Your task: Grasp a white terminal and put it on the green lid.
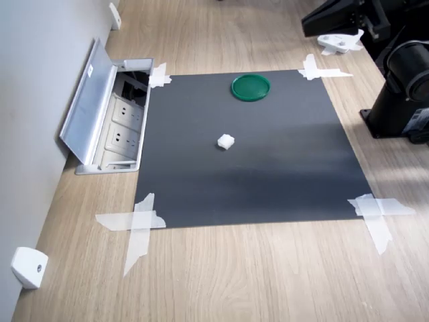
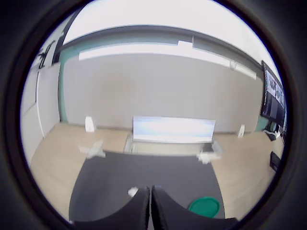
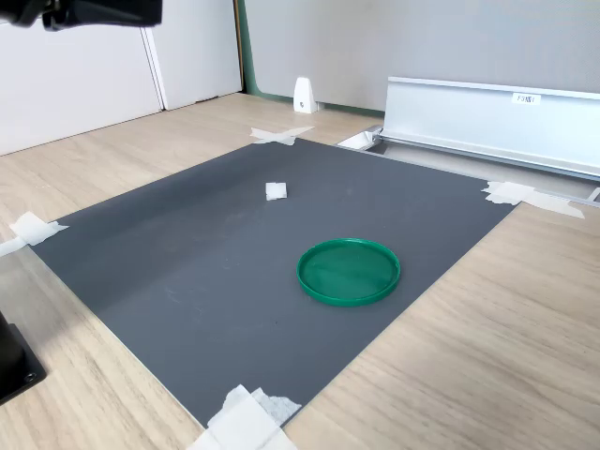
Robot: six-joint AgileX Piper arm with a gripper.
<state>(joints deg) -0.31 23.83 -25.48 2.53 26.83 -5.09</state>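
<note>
The white terminal [image 1: 226,141] [image 3: 276,191] is a tiny white block lying near the middle of the dark mat [image 1: 268,174]. The green lid [image 1: 251,87] [image 3: 349,272] lies flat on the same mat, well apart from the terminal and with nothing on it. In the wrist view my gripper [image 2: 150,211] is shut, its two dark fingers pressed together and holding nothing. It hangs high above the mat's edge, with the terminal [image 2: 133,191] just beyond one finger and the lid [image 2: 204,206] off to the other side. The arm [image 1: 335,20] shows at the first exterior view's top right.
White tape strips [image 1: 137,225] hold the mat's corners to the wooden table. An open socket box with a raised metal lid [image 1: 94,107] sits by the wall. White wedge pieces [image 1: 28,267] [image 1: 338,43] lie on the table. The black arm base [image 1: 402,94] stands at the first exterior view's right.
</note>
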